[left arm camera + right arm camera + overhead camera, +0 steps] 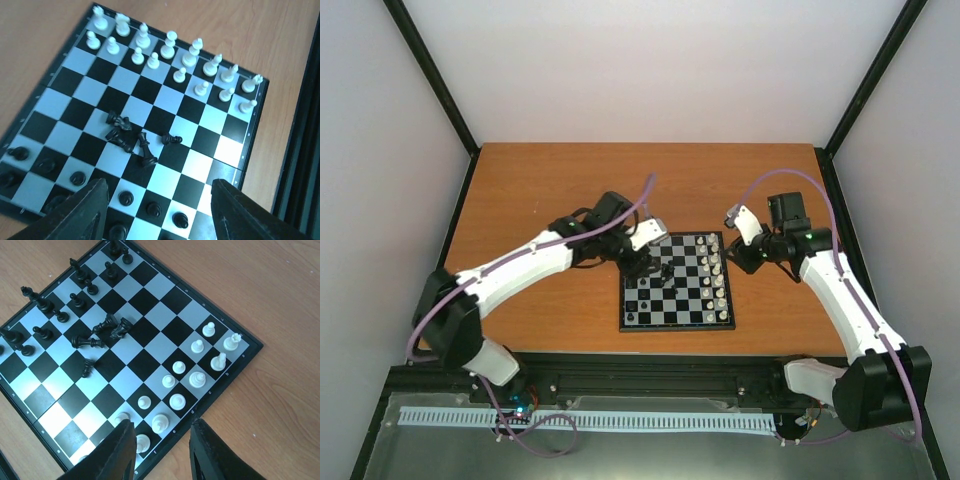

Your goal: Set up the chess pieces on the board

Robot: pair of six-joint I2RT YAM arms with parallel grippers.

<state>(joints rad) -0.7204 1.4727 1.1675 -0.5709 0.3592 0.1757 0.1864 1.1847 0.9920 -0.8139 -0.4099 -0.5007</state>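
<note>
The board [675,327] lies in the middle of the table. White chess pieces [718,280] stand in two rows along its right side. Black chess pieces [632,300] stand along its left side, and several black ones [145,150] lie tipped over mid-board. My left gripper [641,264] hangs over the board's left half, open, with standing black pawns [154,209] below the wide gap between its fingers [90,210]. My right gripper [745,257] hovers over the board's right edge beside the white pieces [177,401], open and holding nothing.
The orange-brown tabletop [550,190] surrounds the board. A black rail [650,375] runs along the near edge by the arm bases. Grey walls with black posts [860,90] enclose the table on three sides.
</note>
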